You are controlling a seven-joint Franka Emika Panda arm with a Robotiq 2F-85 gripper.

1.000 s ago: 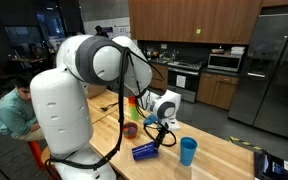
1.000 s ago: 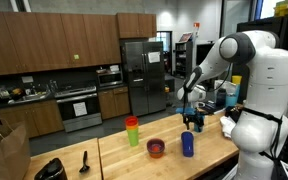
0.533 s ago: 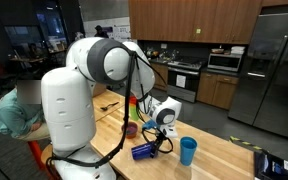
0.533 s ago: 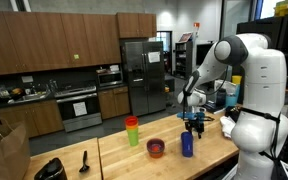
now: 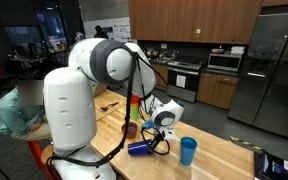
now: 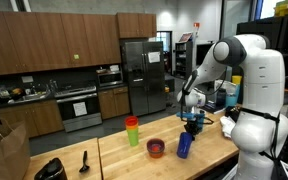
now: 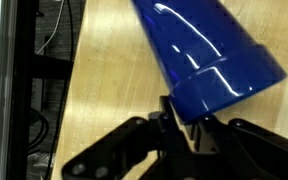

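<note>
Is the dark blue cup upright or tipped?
Tipped. The dark blue cup lies slanted on the table, rim pinched by the tool.

The dark blue cup (image 7: 209,55) was a deep, glossy blue with pale streaks of reflected light, and the gripper (image 7: 189,118) at its rim was black. The table (image 7: 104,70) beneath was pale honey wood with a fine straight grain. In an exterior view, a light blue cup (image 5: 188,151) stood by the table's edge. In an exterior view, the stacked cups (image 6: 132,131) ran orange-red, yellow, then green, the bowl (image 6: 156,148) beside them was dark red, and the arm (image 6: 249,70) was white.
</note>
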